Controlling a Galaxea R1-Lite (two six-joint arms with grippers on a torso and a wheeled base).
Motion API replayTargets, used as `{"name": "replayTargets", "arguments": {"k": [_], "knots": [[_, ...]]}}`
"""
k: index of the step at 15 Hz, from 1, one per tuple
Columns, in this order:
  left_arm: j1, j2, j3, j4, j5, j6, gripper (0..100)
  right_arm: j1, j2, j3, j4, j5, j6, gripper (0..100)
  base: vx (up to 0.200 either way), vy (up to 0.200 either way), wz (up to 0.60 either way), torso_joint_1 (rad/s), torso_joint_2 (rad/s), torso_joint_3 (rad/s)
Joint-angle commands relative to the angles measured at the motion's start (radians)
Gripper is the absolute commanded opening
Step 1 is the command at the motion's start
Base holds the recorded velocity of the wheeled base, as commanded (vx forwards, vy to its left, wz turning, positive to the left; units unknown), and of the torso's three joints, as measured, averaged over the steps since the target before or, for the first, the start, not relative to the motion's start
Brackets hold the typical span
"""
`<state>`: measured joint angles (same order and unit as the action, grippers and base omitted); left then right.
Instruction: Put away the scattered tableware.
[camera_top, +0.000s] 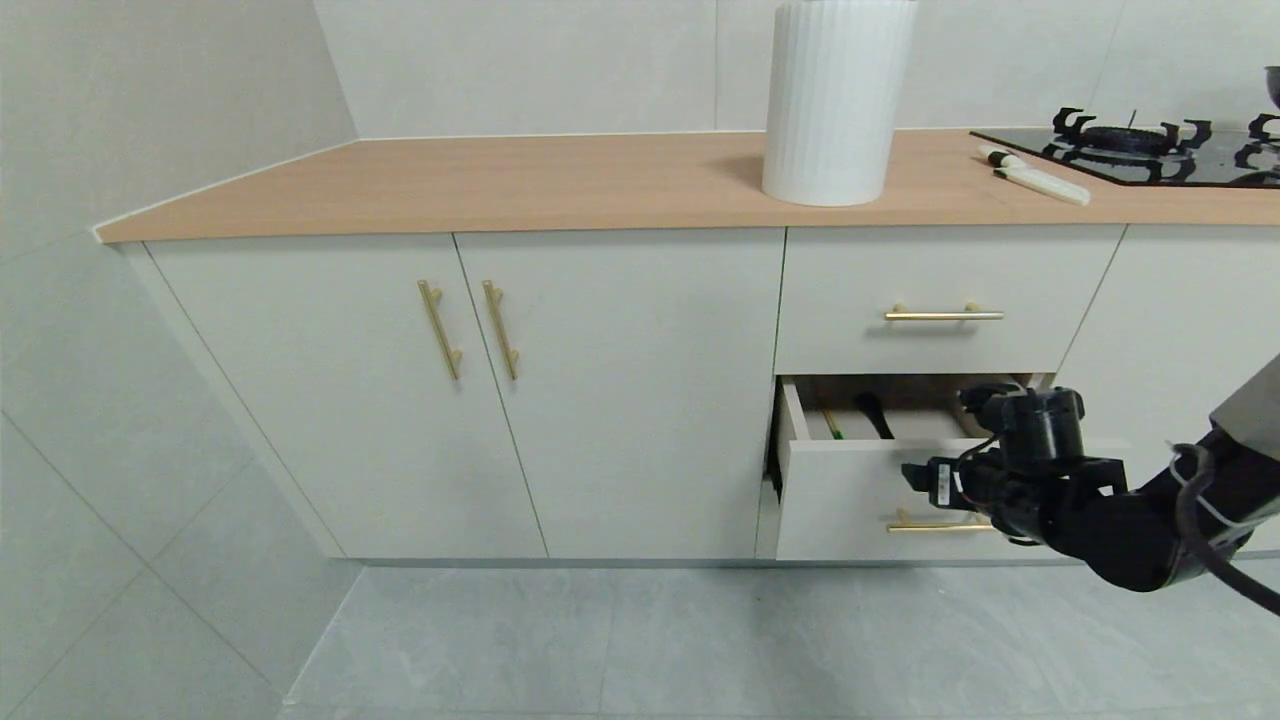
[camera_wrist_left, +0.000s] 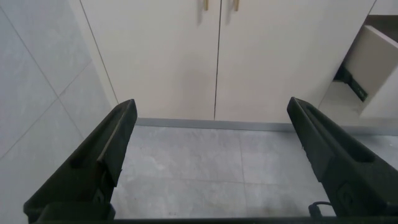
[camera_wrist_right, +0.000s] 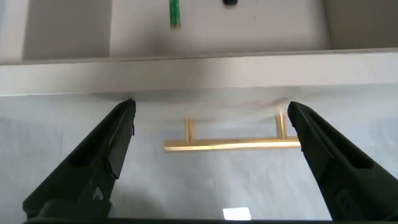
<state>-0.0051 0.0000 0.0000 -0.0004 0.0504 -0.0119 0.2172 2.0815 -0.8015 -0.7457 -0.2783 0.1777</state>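
**At the kitchen cupboards**

From the head, we see a long white tool (camera_top: 1035, 177) at the worktop's (camera_top: 500, 185) right end, beside the hob (camera_top: 1150, 150). The low drawer (camera_top: 840, 490) is pulled out, with a green stick (camera_top: 832, 424) and a black tool (camera_top: 876, 415) inside. The right gripper (camera_top: 930, 482) is just in front of it.

From the left wrist, the left gripper (camera_wrist_left: 211, 109) is spread wide above the floor (camera_wrist_left: 205, 168).

From the right wrist, the fingers (camera_wrist_right: 109, 146) are spread wide, one on each side of the gold handle (camera_wrist_right: 231, 144).

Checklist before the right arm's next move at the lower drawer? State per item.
1. Drawer open: ok, partly out.
2. Right pincer open, empty: ok.
3. Handle free, ahead of that pincer: ok.
4. Left pincer open, empty: ok.
5. Utensil stowed: not ok, lies on counter.
6. Room left in drawer: ok.
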Motion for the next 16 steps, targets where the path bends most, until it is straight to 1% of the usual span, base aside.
{"name": "replayTargets", "arguments": {"k": [1,2,4,5,6,7,9,16], "knots": [[0.001,0.000,0.000,-0.001,0.000,0.000,100,-0.018,0.074,-0.001,-0.072,-0.005,-0.001,100,0.000,0.000,0.00,0.000,0.00,0.000],[0.001,0.000,0.000,0.000,0.000,0.000,100,-0.029,0.109,-0.007,-0.135,-0.007,-0.001,100,0.000,0.000,0.00,0.000,0.00,0.000],[-0.001,0.000,0.000,-0.001,0.000,0.000,100,-0.035,0.144,-0.015,-0.205,-0.007,-0.001,100,0.000,0.000,0.00,0.000,0.00,0.000],[-0.001,0.000,0.000,-0.001,0.000,0.000,100,-0.045,0.193,-0.033,-0.294,-0.013,-0.001,100,0.000,0.000,0.00,0.000,0.00,0.000],[0.001,0.000,0.000,0.000,0.000,0.000,100,-0.048,0.209,-0.038,-0.320,-0.018,-0.001,100,0.000,0.000,0.00,0.000,0.00,0.000],[-0.001,0.000,0.000,-0.001,0.000,0.000,100,-0.059,0.250,-0.070,-0.371,-0.027,-0.001,100,0.000,0.000,0.00,0.000,0.00,0.000],[-0.001,0.000,0.000,-0.001,0.000,0.001,100,-0.068,0.292,-0.111,-0.397,-0.042,0.006,100,0.000,0.000,0.00,0.000,0.00,0.000],[0.001,0.000,0.000,0.000,0.000,0.000,100,-0.091,0.365,-0.242,-0.399,-0.064,0.105,100,0.000,0.000,0.00,0.000,0.00,0.000]]}}
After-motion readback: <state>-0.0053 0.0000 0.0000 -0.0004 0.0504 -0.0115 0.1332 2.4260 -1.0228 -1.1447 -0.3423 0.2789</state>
